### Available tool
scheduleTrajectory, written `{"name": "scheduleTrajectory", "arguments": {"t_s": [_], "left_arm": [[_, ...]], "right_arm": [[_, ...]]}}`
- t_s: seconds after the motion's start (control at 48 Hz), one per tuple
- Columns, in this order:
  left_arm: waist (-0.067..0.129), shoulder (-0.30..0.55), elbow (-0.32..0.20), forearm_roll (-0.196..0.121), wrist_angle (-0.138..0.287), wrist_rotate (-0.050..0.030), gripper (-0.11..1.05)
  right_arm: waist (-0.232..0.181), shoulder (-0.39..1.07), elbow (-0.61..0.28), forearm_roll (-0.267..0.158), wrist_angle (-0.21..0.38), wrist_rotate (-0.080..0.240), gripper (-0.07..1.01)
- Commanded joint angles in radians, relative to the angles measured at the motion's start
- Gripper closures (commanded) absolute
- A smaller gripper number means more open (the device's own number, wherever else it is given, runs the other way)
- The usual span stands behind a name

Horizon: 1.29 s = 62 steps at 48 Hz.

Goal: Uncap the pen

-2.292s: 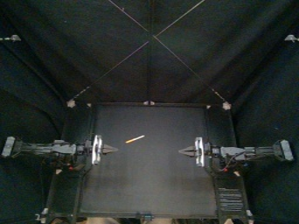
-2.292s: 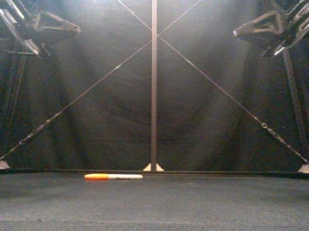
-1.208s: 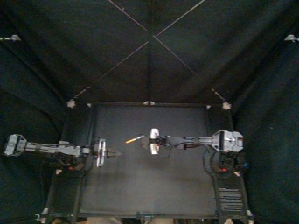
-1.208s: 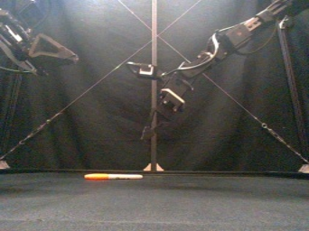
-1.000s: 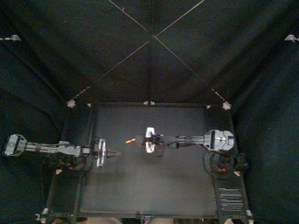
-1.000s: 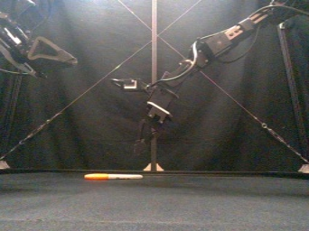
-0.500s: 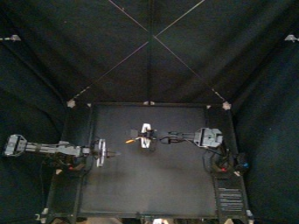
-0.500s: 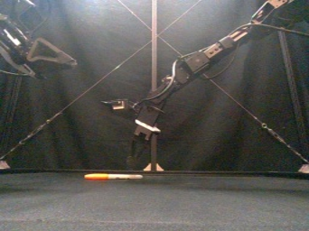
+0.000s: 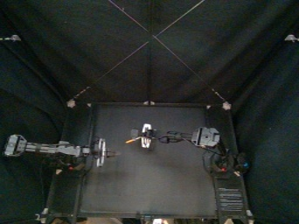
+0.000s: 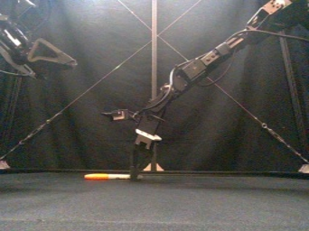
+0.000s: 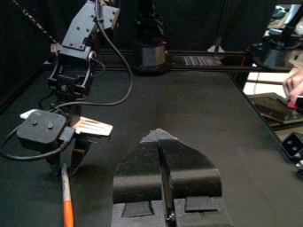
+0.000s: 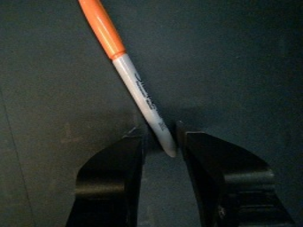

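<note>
Right wrist view: right claw low over the table, jaws apart either side of the pen's white barrel, not clamped. Step looks like the first grab. Next: close on barrel, lift, offer the orange cap to the left claw, jaws together at 9 o'clock. Pen lies flat, 11 o'clock of centre, cap on, pointing 8 o'clock.
</note>
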<state>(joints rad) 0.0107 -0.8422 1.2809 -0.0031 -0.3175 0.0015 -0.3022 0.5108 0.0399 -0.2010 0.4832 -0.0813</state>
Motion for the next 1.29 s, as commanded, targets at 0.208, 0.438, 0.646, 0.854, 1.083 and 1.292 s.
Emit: {"name": "scheduleTrajectory", "arguments": {"t_s": [0.208, 0.438, 0.646, 0.854, 1.083, 1.292], "left_arm": [[0.017, 0.002, -0.012, 0.000, -0.005, 0.0015, 0.94], [0.035, 0.002, -0.015, -0.006, -0.006, -0.0031, 0.91], [0.054, 0.003, -0.017, -0.055, -0.009, -0.0046, 0.71], [0.069, 0.003, -0.018, -0.104, -0.011, -0.0015, 0.39], [0.077, 0.026, -0.017, -0.126, -0.066, -0.0031, 0.13], [0.083, 0.115, -0.029, -0.135, -0.117, 0.0046, 0.06]], "right_arm": [[-0.008, -0.017, -0.023, 0.005, 0.018, 0.000, 0.28], [0.002, -0.026, -0.008, 0.000, 0.064, 0.000, 0.44], [0.031, -0.118, 0.048, -0.002, 0.061, 0.006, 0.47], [0.071, -0.275, 0.133, -0.009, 0.012, 0.012, 0.47], [0.132, -0.390, 0.216, -0.017, -0.069, 0.023, 0.47], [0.187, -0.434, 0.242, -0.026, -0.094, 0.025, 0.48]]}}
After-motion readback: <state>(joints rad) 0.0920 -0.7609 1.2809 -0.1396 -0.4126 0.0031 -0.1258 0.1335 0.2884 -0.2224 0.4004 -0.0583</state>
